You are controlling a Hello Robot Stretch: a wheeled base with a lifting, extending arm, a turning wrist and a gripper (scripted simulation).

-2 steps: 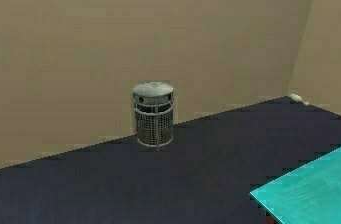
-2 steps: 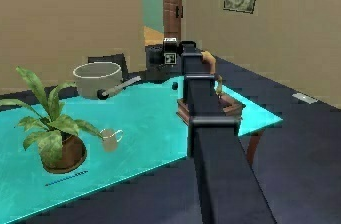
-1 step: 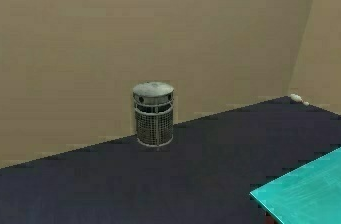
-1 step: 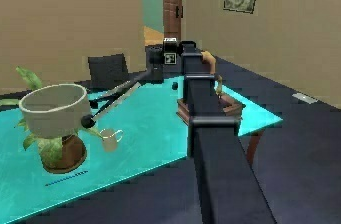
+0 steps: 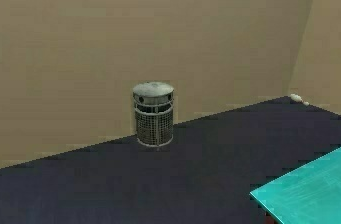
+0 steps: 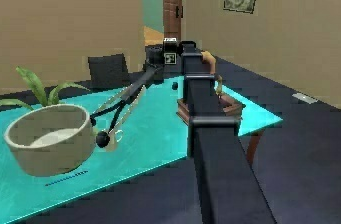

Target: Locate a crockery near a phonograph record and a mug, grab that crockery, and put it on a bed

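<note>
With the white bowl standing on the turquoise table just beside the fingers of the gripper (their state, and whether they hold anything, cannot be told), the arm should settle the fingers across the bowl's nearest rim before lifting, clear of the plant beyond.

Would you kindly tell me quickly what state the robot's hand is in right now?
Hand: cannot be told whether it holds anything; its far end reaches the white bowl at the turquoise table.
</note>
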